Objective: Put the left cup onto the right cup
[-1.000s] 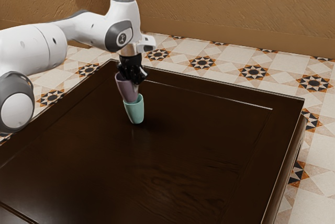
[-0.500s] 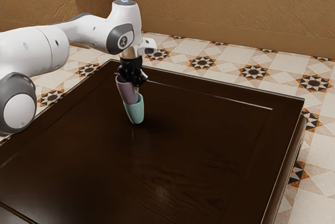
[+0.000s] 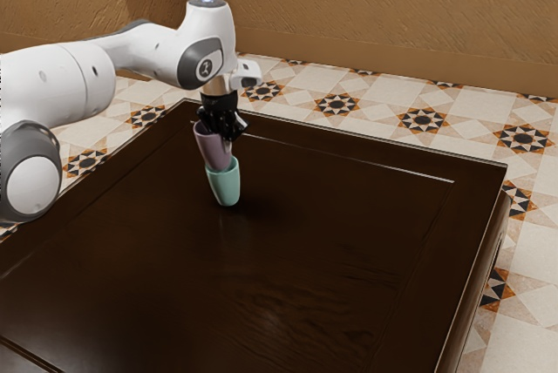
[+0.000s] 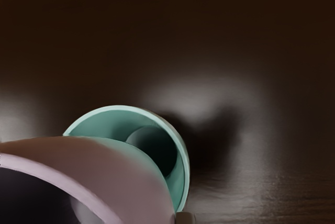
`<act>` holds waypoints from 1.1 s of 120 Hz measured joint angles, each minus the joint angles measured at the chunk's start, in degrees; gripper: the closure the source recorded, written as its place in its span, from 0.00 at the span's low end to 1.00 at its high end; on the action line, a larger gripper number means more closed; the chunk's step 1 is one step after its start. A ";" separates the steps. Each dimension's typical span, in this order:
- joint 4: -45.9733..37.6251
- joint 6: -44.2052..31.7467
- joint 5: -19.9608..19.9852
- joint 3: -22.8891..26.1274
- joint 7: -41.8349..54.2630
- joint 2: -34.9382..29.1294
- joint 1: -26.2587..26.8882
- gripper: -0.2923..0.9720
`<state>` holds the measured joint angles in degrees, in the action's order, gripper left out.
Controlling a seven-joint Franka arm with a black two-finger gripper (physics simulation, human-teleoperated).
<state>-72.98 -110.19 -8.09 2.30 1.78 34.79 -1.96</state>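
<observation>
- Clamped narrowly on the rim wall of the mauve cup (image 3: pixel 211 148) with the end effector (image 3: pixel 219 122). Seemingly one finger inside the mouth and one outside, going by the exterior view.
- Hanging just below the end effector, tilted, with the base dipped into the mouth of the teal cup (image 3: pixel 227 188).
- Standing upright on the dark bench (image 3: pixel 349 260) straight beneath the end effector, and touching the mauve cup (image 4: pixel 104 171) near the rim.
- Probably light, stiff and thin-walled, judging by the mauve cup's plain tapered form. Smooth too, so likely slippery and apt to swivel in a rim pinch — perhaps the reason for the lean.
- Best held by the rim wall, as now; little purchase to be had on the tapered sides lower down.
- Likewise light by the look of the teal cup (image 4: pixel 104 124) — easy to tip or shove across the bench (image 4: pixel 235 51) with a sideways press on its rim.
- Nothing loose to be seen inside the teal cup from the wrist view: a bare wall down to the round bottom, apart from the mauve base entering.
- Too dark inside the mauve cup to tell of any contents.
- Apparently not yet seated square; worth righting before letting go.
</observation>
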 joint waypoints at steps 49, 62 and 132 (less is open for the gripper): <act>-0.07 -2.24 0.46 -0.08 0.30 2.85 0.02 0.65; -0.08 -2.38 0.67 -0.10 0.42 2.72 0.02 0.49; -13.30 4.44 1.74 -0.03 0.39 -22.45 0.82 0.25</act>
<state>-86.28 -105.75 -6.35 2.27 2.17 12.34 -1.14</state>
